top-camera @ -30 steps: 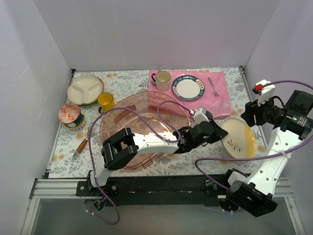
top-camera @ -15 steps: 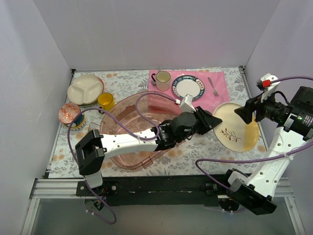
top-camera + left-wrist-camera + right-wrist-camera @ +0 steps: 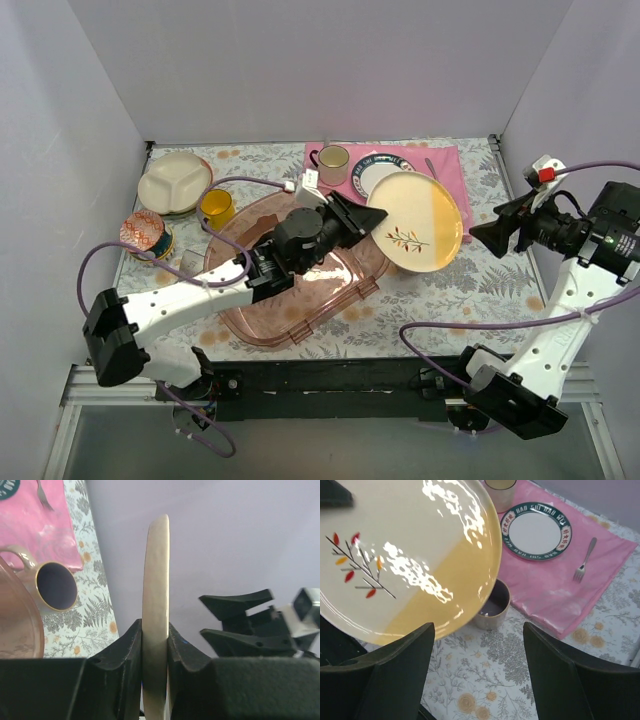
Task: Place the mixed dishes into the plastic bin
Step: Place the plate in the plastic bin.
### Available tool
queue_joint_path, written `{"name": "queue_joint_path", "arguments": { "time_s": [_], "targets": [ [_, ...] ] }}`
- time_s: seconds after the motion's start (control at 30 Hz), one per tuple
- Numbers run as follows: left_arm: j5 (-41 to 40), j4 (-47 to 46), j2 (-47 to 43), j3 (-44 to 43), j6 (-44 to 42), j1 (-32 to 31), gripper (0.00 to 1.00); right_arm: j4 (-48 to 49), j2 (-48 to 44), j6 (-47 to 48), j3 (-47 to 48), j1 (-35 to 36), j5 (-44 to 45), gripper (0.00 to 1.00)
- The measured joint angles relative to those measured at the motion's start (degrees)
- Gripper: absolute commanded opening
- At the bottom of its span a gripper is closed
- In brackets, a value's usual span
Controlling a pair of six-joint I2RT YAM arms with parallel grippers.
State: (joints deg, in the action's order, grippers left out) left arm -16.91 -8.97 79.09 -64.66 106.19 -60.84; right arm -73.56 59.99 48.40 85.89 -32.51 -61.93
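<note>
so the left gripper [image 3: 372, 213] is clamped on the near rim of the cream floral plate [image 3: 415, 207], jaws pinched tight on either side of the edge. You see it best in the left wrist view, where the plate [image 3: 156, 570] stands edge-on between the two fingers [image 3: 125, 655]. The plate is up in the air and tilted, just past the far right end of the plastic bin [image 3: 250, 325], so it's not in the tub yet

The right gripper [image 3: 492, 232] hangs off to the right of the plate, jaws spread wide with nothing in them. From its own camera the gripper [image 3: 479, 627] looks under the plate's lower edge at a grey mug [image 3: 492, 605] on the table, right by the pink cloth [image 3: 555, 590]

Stuff around:
- the blue-rimmed plate [image 3: 378, 168] on the cloth is half covered by the floral plate in the top view
- a fork [image 3: 585, 560] lies beside it
- cream mug [image 3: 332, 163] sits at the cloth's left end
- the left arm lies diagonally across the bin, blocking much of it
- the three-section plate [image 3: 173, 181], yellow mug [image 3: 216, 208] and patterned bowl [image 3: 143, 233] sit on the far left, outside the bin
</note>
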Motion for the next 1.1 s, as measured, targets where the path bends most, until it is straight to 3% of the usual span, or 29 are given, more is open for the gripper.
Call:
{"name": "queue_joint_path", "arguments": {
  "time_s": [0.37,0.57,0.9,1.1],
  "targets": [
    [-0.9,6.4,-20.5,4.2,-5.9,4.6,0.00,5.7,-0.4,0.5,-16.1,1.0,-1.3,0.82],
    [-3.3,12.3,-29.0,4.3,-10.9,5.2,0.00,13.2,-0.8,-3.8,-22.6,3.4,-2.5,0.81],
    [-11.3,28.6,-38.1,7.3,-15.3,5.2,0.00,31.8,-5.0,-16.6,-38.3,4.4,-2.7,0.81],
    [-15.1,34.7,-39.2,11.1,-14.6,5.3,0.00,40.9,-9.1,-20.4,-45.2,4.4,-2.3,0.81]
  ]
}}
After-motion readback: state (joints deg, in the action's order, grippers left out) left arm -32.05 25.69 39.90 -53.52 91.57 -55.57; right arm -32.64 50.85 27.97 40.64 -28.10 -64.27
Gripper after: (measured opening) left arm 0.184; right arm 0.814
